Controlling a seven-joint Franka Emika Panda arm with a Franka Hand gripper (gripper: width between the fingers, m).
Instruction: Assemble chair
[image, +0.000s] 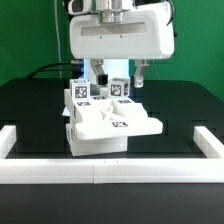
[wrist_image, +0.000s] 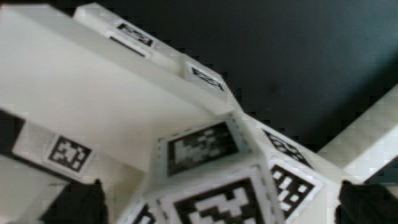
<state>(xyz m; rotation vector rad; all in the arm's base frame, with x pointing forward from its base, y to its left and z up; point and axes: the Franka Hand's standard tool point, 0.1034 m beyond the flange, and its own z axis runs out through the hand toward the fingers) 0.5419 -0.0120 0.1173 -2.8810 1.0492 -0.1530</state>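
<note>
The chair (image: 108, 124) stands in the middle of the black table, a matte white blocky structure with a flat slab in front. Two tagged upright blocks rise at its back, one on the exterior view's left (image: 82, 93) and one on the right (image: 122, 89). My gripper (image: 121, 80) hangs straight down from the robot body over the right block. In the wrist view the gripper (wrist_image: 217, 203) is open, with a dark finger on each side of a tagged block (wrist_image: 228, 190). A small gap shows beside the left finger (wrist_image: 71, 200). A long white chair slab (wrist_image: 107, 90) stretches away behind the block.
A plain white border rail (image: 100, 171) runs along the front of the table, with short returns at the exterior view's left (image: 8, 138) and right (image: 208, 138). The big white robot body (image: 120, 35) fills the space above the chair. Part of a white bar (wrist_image: 365, 135) shows in the wrist view.
</note>
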